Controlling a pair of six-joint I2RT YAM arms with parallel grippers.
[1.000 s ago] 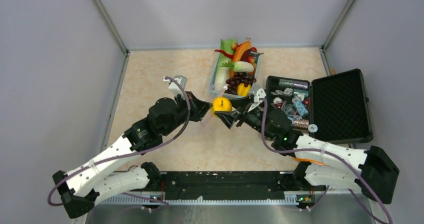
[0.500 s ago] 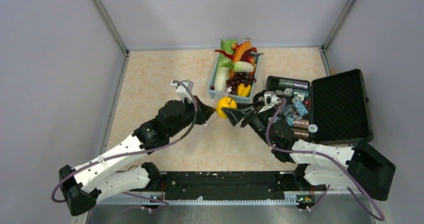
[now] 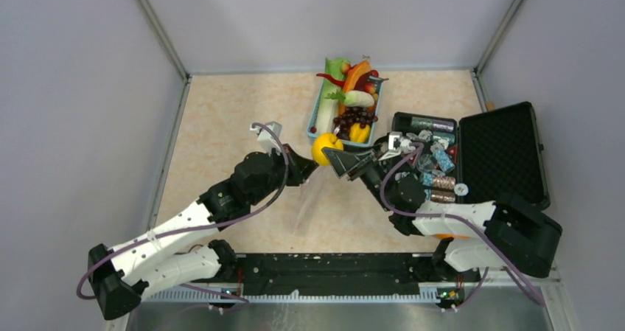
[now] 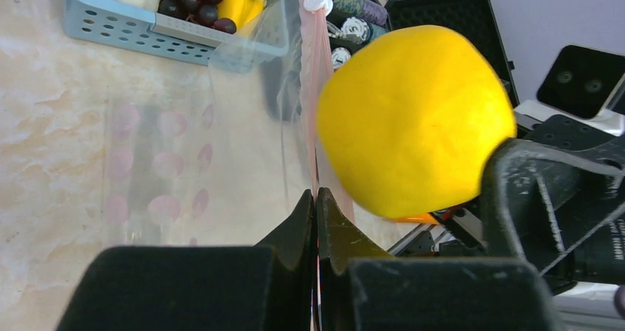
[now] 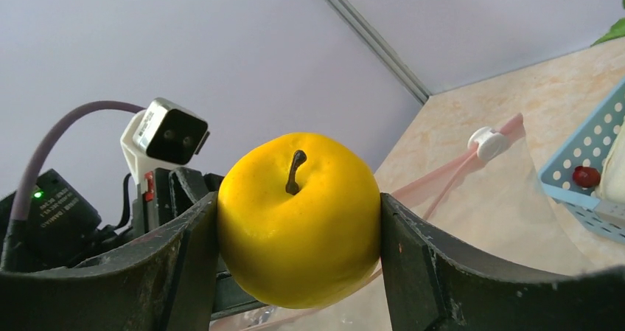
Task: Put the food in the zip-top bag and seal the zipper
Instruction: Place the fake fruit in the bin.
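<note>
Top view, left gripper (image 3: 301, 170): jaws closed, reaching toward the table's middle, just beside the yellow fruit (image 3: 325, 147).
Top view, right gripper (image 3: 335, 157): clamped on the yellow fruit, held above the table just in front of the basket (image 3: 315, 121).
Top view, bag: only a faint clear sheet showed below the two grippers; its outline was hard to make out.
Top view, basket: held the remaining food, among it grapes (image 3: 355, 115).
Top view, case (image 3: 501, 158): lay open on the right, well apart from the bag.

Left wrist, left gripper (image 4: 316, 220): fingers pressed together, pinching the bag (image 4: 184, 161) at its mouth edge.
Left wrist, zipper (image 4: 322, 73): the pink strip ran straight from the fingers up to a white slider (image 4: 318, 1).
Left wrist, bag: clear with pink dots, hanging between the camera and the table.
Left wrist, yellow fruit (image 4: 413, 121): sat right beside the zipper on its right, with a right finger (image 4: 545, 198) against it.

Right wrist, right gripper (image 5: 298, 231): jaws fairly wide, both fingers (image 5: 184, 265) touching the yellow fruit (image 5: 298, 217), stem up.
Right wrist, zipper (image 5: 442, 172): stretched behind the fruit, the slider (image 5: 486, 141) at its far end.
Right wrist, basket (image 5: 582, 169): its corner showed at the right, beyond the bag (image 5: 516, 220).
</note>
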